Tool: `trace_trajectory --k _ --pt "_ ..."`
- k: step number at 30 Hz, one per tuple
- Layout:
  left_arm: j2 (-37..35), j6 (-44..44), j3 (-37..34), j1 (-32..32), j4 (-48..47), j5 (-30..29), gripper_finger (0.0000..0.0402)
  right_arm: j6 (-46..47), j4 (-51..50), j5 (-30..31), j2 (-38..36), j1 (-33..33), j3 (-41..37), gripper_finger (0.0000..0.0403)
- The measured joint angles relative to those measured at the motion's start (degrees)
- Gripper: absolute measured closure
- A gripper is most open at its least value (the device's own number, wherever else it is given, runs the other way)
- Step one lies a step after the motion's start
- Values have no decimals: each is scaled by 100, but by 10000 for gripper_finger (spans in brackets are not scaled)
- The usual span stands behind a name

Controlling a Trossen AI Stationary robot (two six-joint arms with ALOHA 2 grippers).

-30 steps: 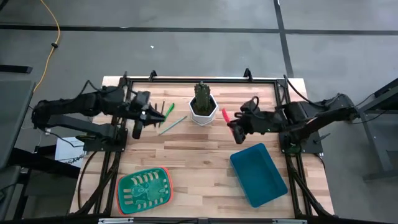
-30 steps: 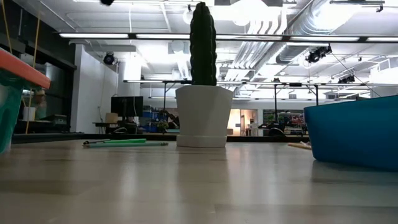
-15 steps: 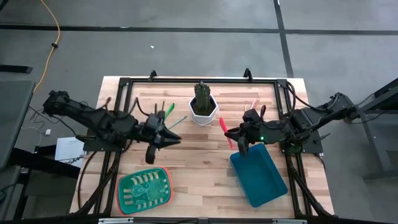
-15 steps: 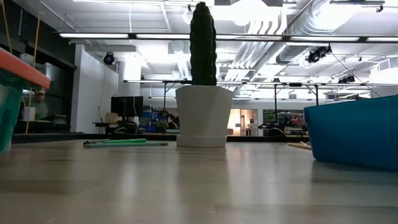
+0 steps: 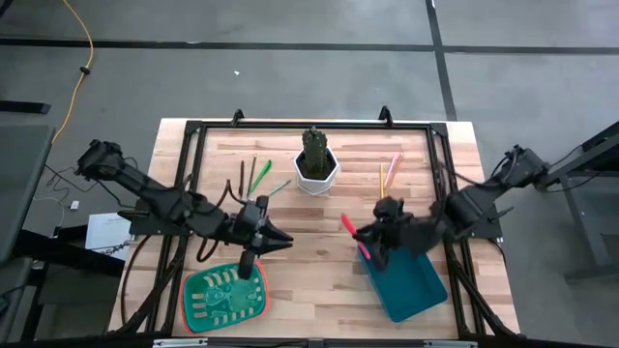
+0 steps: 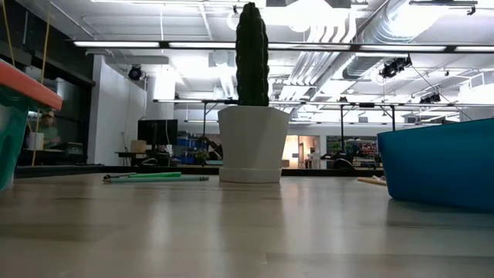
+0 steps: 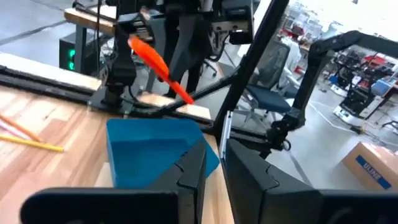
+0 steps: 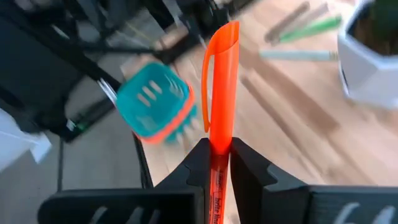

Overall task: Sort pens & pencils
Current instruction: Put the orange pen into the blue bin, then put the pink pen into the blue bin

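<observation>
My left gripper (image 5: 279, 241) hovers over the far edge of the green basket (image 5: 224, 293), fingers pointing toward the table's right. In the left wrist view its fingers (image 7: 216, 165) stand almost together with nothing between them. My right gripper (image 5: 368, 245) is shut on a pink-red pen (image 5: 348, 226), just left of the blue bin's (image 5: 404, 275) far-left corner. A green pen (image 5: 262, 174), a pale pen (image 5: 279, 186) and dark pencils (image 5: 253, 168) lie flat left of the cactus pot (image 5: 316, 166). A yellow pencil (image 5: 381, 177) and pink pen (image 5: 392, 164) lie right of it. My left gripper holds nothing. My right gripper pinches the pen's barrel (image 8: 219, 140) between its two fingers (image 8: 200, 163), across its length. The capped end with the clip (image 8: 225, 37) sticks out beyond the fingertips. The pen is lifted clear of the table, slanting.
The white pot with the cactus (image 6: 252, 143) stands mid-table toward the far edge. A black frame (image 5: 309, 124) runs around the tabletop. In the low view the blue bin (image 6: 440, 166) fills the right side and the basket's rim (image 6: 23, 85) the left.
My left gripper has moved from the pencils left of the pot toward the near edge and rightward, ending above the basket's far edge. My right gripper has carried the pink-red pen from beside the pot toward the near edge, to the blue bin's far-left corner.
</observation>
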Motion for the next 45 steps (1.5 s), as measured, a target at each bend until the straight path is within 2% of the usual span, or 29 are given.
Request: trace_trajectory --k 8,16,26,29,35,40,45 --pt "-14 7 -1 -402 -36 -669 350 1854 -1332 410 365 919 -2 375" --pt "-18 70 0 -461 -74 -785 350 3474 -1540 539 430 1613 -487 375" --pt "-18 77 -1 -461 -113 -786 350 5171 -1274 -493 432 1943 -1776 375" --pt "-18 77 0 -460 -238 -806 350 5452 -877 -804 430 1974 -2207 374" --pt "-61 16 -1 -461 -458 -884 350 5711 -13 -856 430 1943 -2902 352" --pt "-259 -19 1 -461 -811 -983 350 5672 -248 -1049 428 1779 -2997 328" --pt "-684 -166 1 -461 -1795 -1434 350 5367 -353 -1087 407 1574 -2997 309"
